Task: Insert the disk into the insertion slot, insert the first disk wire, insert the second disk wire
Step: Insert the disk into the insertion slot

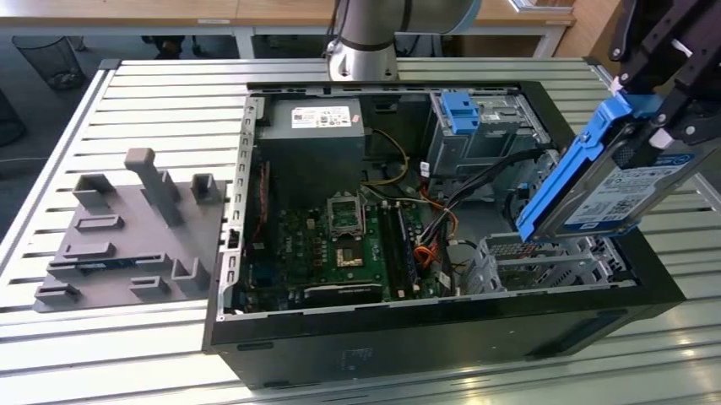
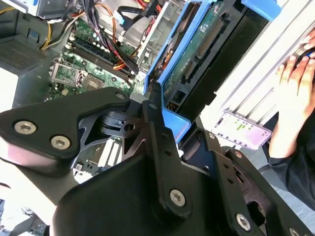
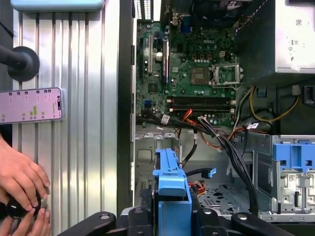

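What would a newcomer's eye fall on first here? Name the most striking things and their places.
The blue-framed disk, clamped tilted in the gripper, hangs above the slot at the exterior view's right. Inside the open case lies a green motherboard. In the first wrist view a person's hand is near a phone on the slatted table.

Showing a black gripper [image 2: 167, 120] of flat angular links [image 2: 162, 157], carrying round silver screws [image 2: 177, 197], joining to a silver-grey round arm [image 1: 366, 38].
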